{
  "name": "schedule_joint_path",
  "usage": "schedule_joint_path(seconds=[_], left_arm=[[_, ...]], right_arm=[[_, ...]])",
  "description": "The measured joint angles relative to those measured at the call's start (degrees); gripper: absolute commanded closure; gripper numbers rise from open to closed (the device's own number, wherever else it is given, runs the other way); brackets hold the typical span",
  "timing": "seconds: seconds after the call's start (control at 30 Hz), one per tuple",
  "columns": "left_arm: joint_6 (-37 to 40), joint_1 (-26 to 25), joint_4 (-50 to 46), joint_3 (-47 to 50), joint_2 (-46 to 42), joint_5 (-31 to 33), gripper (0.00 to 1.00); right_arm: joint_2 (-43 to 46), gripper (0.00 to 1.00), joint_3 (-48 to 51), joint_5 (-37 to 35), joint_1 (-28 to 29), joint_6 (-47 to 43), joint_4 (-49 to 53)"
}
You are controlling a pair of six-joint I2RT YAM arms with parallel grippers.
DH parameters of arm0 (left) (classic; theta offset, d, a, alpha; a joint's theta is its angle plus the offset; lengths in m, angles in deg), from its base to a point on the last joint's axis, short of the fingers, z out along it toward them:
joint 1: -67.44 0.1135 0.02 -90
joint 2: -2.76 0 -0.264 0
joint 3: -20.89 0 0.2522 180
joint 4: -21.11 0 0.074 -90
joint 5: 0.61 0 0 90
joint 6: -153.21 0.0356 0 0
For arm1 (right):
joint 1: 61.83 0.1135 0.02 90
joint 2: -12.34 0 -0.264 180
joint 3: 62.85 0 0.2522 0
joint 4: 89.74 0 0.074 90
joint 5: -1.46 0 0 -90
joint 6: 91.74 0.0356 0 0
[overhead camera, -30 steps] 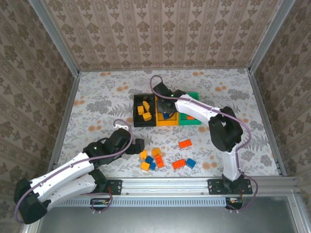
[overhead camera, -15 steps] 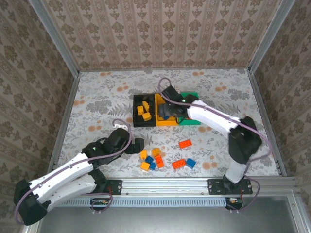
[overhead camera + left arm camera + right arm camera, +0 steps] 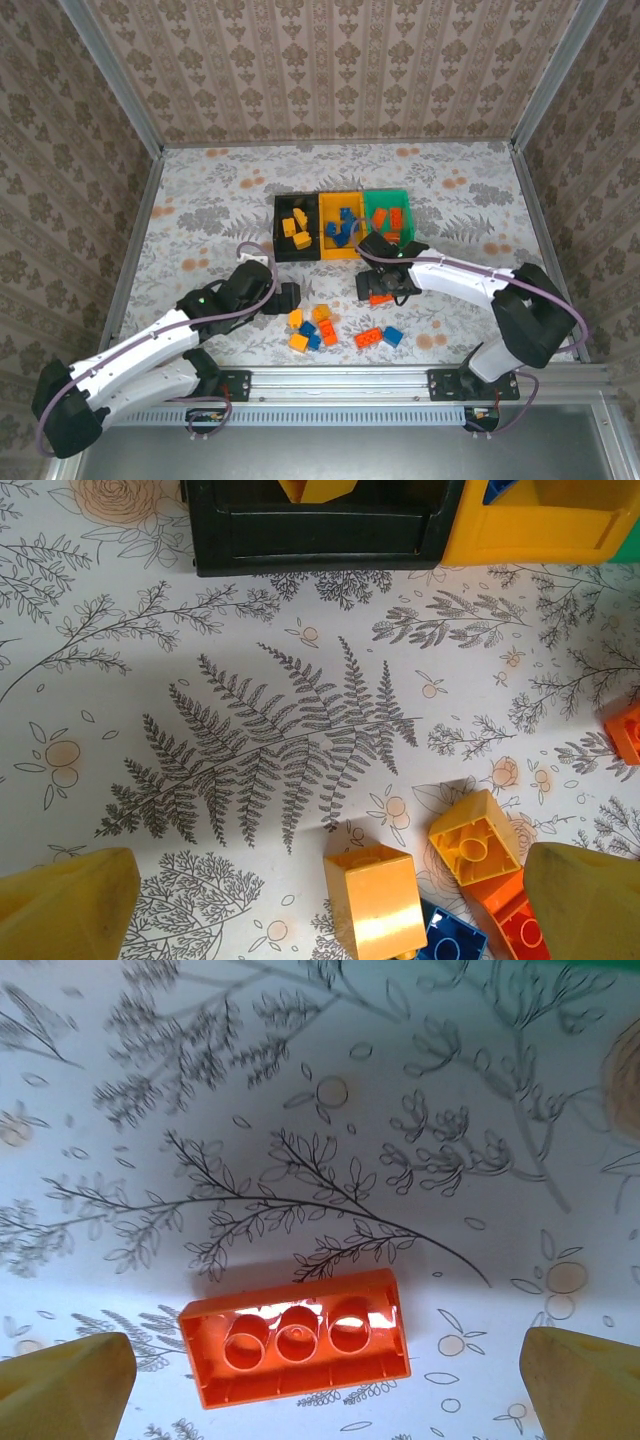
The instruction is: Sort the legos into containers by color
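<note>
Table (image 3: 200,220): white sheet printed with grey ferns and small orange flowers, flat, and it covers the whole enclosure floor. Walls (image 3: 330,70): beige-brown damask wallpaper on three sides. Aluminium posts (image 3: 110,75) run up the far corners. An aluminium rail (image 3: 340,385) runs along the near edge and carries both arm bases.

Right gripper (image 3: 380,285): jaws wide apart, low over the table, gripping nothing. A red-orange brick (image 3: 298,1350) lies hollow side up between its yellow fingers (image 3: 60,1385), with bare table on each side and touching neither.

The containers sit just beyond this gripper, joined in a row: black bin (image 3: 279,228), yellow bin (image 3: 341,253), green bin (image 3: 385,194). Yellow-orange legos (image 3: 296,225) are in the black bin, blue ones in the yellow bin and red-orange ones in the green bin.

Left gripper (image 3: 288,298): jaws wide apart, empty, facing the loose pile (image 3: 312,330). In its wrist view a yellow brick (image 3: 375,900) stands between the pads (image 3: 65,905), touching neither. A second yellow brick (image 3: 475,845) lies hollow side up closer to one pad, with a blue brick (image 3: 450,942) and a red-orange one bunched against it. The black bin is well ahead of these fingers across bare printed table.

Two more bricks, one red-orange and one blue, lie just on the near side of the right gripper.
</note>
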Motion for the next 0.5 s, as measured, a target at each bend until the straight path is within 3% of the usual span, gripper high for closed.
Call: schedule_joint_path(seconds=[0.23,0.5], left_arm=[[-0.02,0.37,0.50,0.07,-0.02,-0.35,0.00],[-0.02,0.70,0.44,0.33,-0.50,-0.44,0.00]], right_arm=[[-4.79,0.02,-0.04,1.09,0.04,-1.44,-1.57],[-7.08,0.17,-1.03,2.82,0.20,-2.62,-2.38]])
